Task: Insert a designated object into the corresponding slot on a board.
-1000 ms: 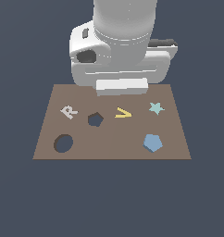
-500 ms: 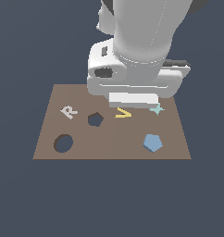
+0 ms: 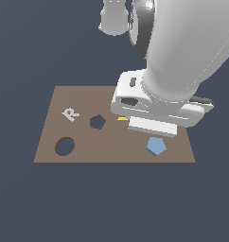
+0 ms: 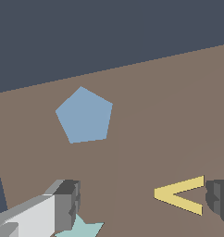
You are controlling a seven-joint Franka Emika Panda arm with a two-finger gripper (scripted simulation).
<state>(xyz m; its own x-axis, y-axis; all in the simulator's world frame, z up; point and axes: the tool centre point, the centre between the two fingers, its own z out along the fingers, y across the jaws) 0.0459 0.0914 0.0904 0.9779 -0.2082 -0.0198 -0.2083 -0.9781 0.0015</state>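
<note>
Brown board (image 3: 114, 156): white R (image 3: 70, 114) and round hole (image 3: 65, 146) at exterior view's left, pentagon slot (image 3: 97, 122) beside them, empty. Yellow V (image 4: 181, 195) mostly hidden under arm. Gripper (image 4: 141, 201) spread wide, holding nothing, above V and teal star (image 4: 84, 227). Light-blue pentagon block (image 3: 156, 145) flat near board's right front edge, untouched.
</note>
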